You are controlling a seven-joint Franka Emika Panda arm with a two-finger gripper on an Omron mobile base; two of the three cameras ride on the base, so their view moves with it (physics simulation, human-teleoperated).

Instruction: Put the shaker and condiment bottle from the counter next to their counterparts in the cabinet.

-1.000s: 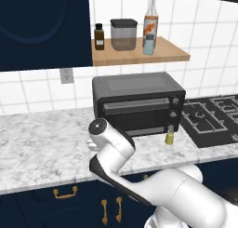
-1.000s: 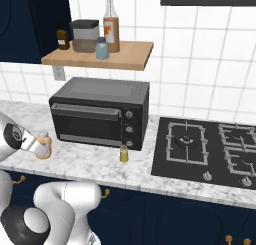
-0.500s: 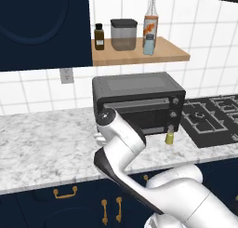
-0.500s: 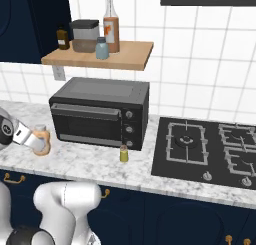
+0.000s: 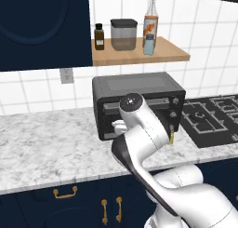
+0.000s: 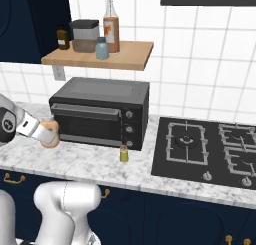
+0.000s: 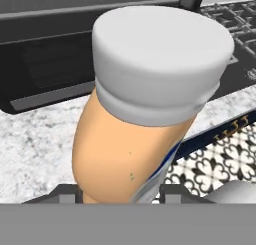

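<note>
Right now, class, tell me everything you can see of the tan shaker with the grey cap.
The shaker is a small tan-orange cylinder, smooth like plastic, topped with a wide pale grey cap. In the hand view it leans a little. The claw is closed on it, with the fingers at its lower body. In the right base view it is just off the toaster oven's front left corner, low above the marble counter; whether it rests there cannot be told.

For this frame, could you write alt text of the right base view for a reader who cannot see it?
The gripper holds the shaker at the counter's left, in front of the toaster oven. The condiment bottle stands on the counter; above, the cabinet holds the pale blue shaker and tall bottle.
</note>
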